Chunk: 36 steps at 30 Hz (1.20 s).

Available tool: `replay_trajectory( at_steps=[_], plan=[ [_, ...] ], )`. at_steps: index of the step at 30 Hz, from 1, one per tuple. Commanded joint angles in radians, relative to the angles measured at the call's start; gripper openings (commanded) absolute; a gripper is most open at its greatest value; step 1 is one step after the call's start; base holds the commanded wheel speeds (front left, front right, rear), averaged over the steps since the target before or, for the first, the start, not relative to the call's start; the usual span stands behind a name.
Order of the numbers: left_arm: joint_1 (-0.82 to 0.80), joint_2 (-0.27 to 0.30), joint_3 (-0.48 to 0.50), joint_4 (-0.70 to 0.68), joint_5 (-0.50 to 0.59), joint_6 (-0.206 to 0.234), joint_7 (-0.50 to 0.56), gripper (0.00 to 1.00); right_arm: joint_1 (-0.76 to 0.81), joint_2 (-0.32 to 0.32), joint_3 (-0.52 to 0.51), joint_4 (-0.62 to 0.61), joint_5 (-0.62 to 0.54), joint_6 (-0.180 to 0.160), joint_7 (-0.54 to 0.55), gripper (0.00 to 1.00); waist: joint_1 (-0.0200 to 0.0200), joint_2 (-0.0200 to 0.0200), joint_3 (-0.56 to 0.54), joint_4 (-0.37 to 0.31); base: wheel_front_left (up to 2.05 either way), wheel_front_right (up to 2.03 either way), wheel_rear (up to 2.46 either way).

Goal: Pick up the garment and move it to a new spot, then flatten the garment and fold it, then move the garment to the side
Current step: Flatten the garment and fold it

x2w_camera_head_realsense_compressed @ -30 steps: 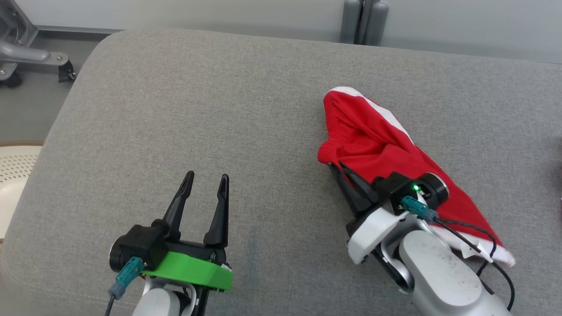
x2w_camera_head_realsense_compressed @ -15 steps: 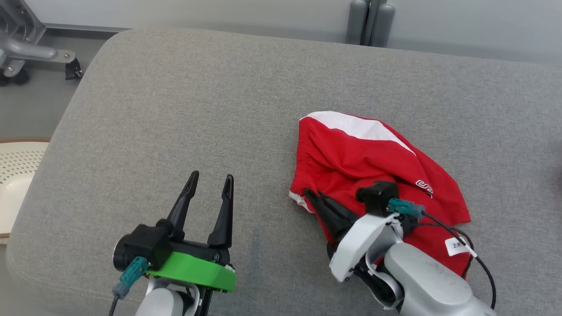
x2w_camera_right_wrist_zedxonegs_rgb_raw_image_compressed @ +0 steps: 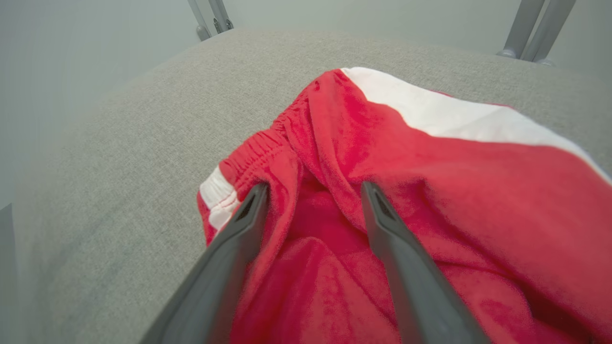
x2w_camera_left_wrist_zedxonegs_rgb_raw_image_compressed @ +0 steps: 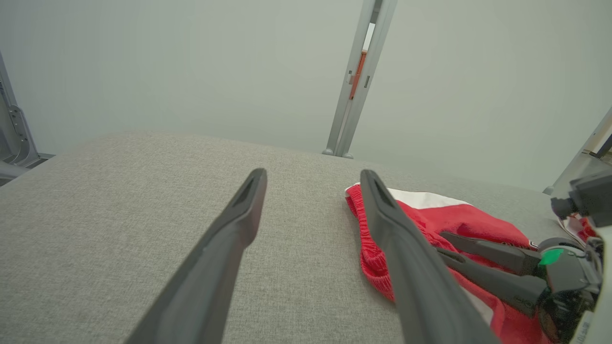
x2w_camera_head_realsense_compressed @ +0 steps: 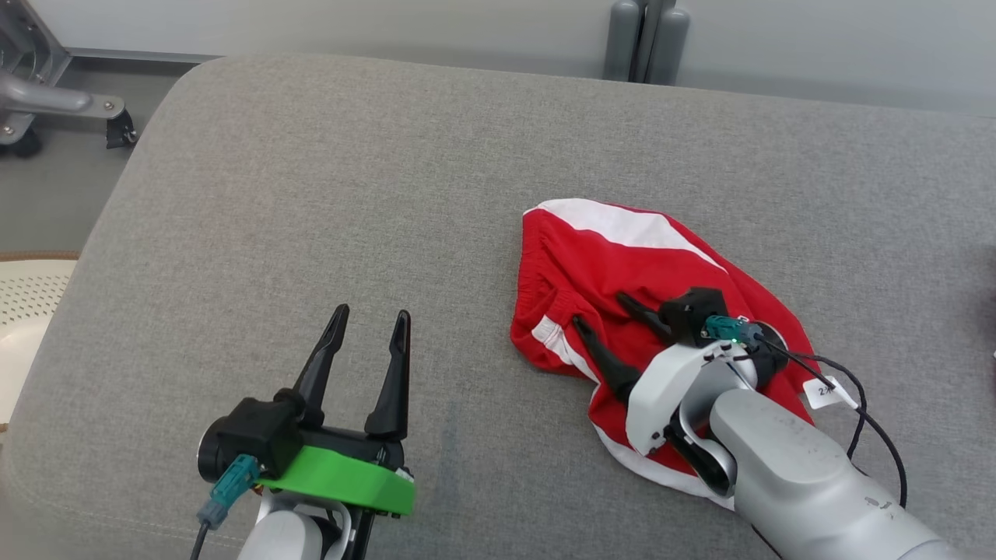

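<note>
Holding state, right claw (x2w_camera_head_realsense_compressed: 599, 309): jaws wide apart, nothing gripped. Both fingers lie on red cloth, with a loose fold between them that is not pinched.
Holding state, left claw (x2w_camera_head_realsense_compressed: 369, 313): jaws wide apart and empty, poised over the bare grey cushion (x2w_camera_head_realsense_compressed: 350, 171).
Shorts (x2w_camera_head_realsense_compressed: 622, 257): a crumpled heap on the cushion, directly under and ahead of the right claw and well apart from the left claw, off to its right.
Detail: the white stripe (x2w_camera_head_realsense_compressed: 615, 222) lies beyond the right claw's fingertips. The elastic waistband (x2w_camera_right_wrist_zedxonegs_rgb_raw_image_compressed: 260, 145) bunches just ahead of them, on the side toward the left claw.
Reason for release: judged a set-down at the new spot. The cloth is fully borne by the cushion, so a grip serves no purpose.
Reason for left claw's station: judged parked clear of the cloth, open and ready to take an edge for flattening.
Change from earlier: a second ago the right claw was shut on the cloth, with the shorts stretched out behind it. The jaws have since parted and the heap has settled nearer the left claw, which has not moved.
Outstanding: the shorts are neither flat nor folded.
</note>
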Motion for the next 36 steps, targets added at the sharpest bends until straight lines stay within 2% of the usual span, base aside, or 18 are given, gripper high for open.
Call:
replay_trajectory(
  at_steps=[1,6,14,17,22,27,36],
  plan=[
    [-0.010,0.002,0.006,0.002,0.006,0.004,0.000,1.00,-0.020,-0.013,0.001,0.011,-0.024,-0.002,-0.015,1.00,0.0000,-0.0001,-0.002,-0.009,0.00,0.00,0.00],
    [-0.004,0.002,0.022,0.002,0.013,0.007,0.000,1.00,-0.008,-0.036,-0.059,-0.032,-0.093,-0.002,-0.033,1.00,0.0000,-0.0001,-0.009,-0.038,0.00,0.00,0.00],
    [0.014,0.002,0.075,-0.011,0.025,0.005,0.000,1.00,0.181,-0.090,-0.350,-0.339,-0.294,-0.002,-0.033,1.00,0.0000,-0.0001,-0.020,-0.101,0.00,0.00,0.00],
    [0.015,0.002,0.090,-0.015,0.032,0.000,0.000,1.00,0.309,-0.060,-0.488,-0.508,-0.375,-0.002,-0.033,1.00,0.0000,-0.0001,-0.019,-0.118,0.00,0.00,0.00],
    [0.007,0.002,0.128,-0.033,0.023,-0.006,0.000,1.00,0.501,0.026,-0.624,-0.739,-0.486,-0.002,-0.033,1.00,0.0000,-0.0001,-0.004,-0.147,0.00,0.00,0.00],
    [-0.008,0.002,0.147,-0.043,0.027,-0.012,0.000,1.00,0.610,0.076,-0.609,-0.821,-0.565,-0.002,-0.033,1.00,0.0000,-0.0001,0.011,-0.167,0.00,0.00,0.00],
    [-0.007,0.002,0.124,0.006,0.051,-0.022,0.000,1.00,0.632,0.106,-0.657,-0.833,-0.556,-0.002,-0.033,1.00,0.0000,-0.0001,0.011,-0.193,0.00,0.00,0.00]
  ],
)
